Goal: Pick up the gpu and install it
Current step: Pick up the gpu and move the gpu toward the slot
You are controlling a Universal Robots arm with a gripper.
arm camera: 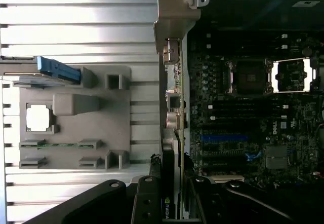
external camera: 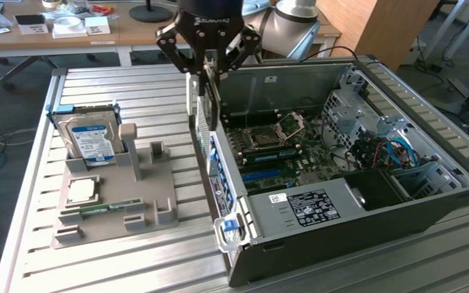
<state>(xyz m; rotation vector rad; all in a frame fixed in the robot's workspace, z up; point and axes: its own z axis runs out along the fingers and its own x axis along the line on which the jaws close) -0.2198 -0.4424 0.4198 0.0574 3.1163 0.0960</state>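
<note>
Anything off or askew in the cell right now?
Nothing spilled or broken. One oddity: the CPU socket on the motherboard stands open, its frame tilted up. The gpu hangs edge-down in the gripper, along the wall of the case, not plainly inside it.

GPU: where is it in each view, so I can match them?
Exterior view: the gpu hangs edge-on from the gripper, above the open case's edge.
Wrist view: the gpu runs edge-on between the grey fixture and the motherboard.
Shared landmark: the CPU socket.
</note>
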